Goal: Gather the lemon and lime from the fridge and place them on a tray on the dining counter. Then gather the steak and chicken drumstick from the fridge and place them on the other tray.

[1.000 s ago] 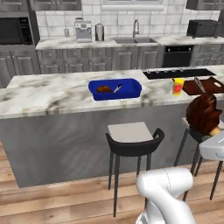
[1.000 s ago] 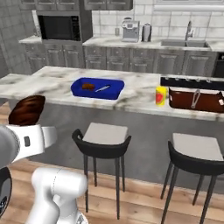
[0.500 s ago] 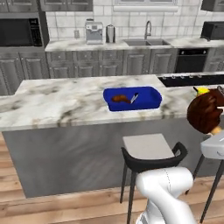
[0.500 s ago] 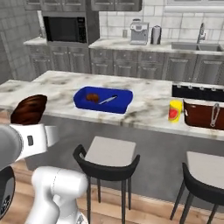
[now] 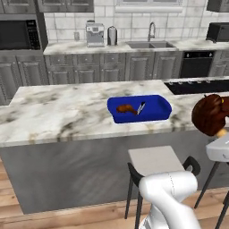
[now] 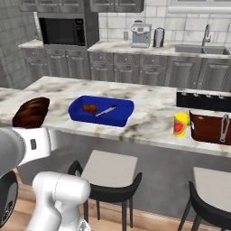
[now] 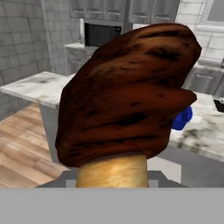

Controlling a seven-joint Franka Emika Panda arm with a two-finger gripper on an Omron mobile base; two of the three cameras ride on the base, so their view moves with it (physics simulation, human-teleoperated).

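At the right edge of the left base view, close to the camera, you have the dark brown chicken drumstick with a tan bone end [image 5: 211,114] raised in front of the stools. The fingers are hidden beneath the meat, but it stands up from them, so I judge them pinched on the bone end. Beyond it, on the white marble-look tabletop [image 5: 58,112], the bright blue rectangular tray [image 5: 138,118] at mid-frame already holds a brown-orange piece [image 5: 126,108], probably the steak, beside a metal utensil [image 5: 141,108]. That leaves setting the drumstick into it. Further right in the right base view sits the dark red-brown tray [image 6: 205,131]; I cannot tell whether the lemon and lime lie inside.
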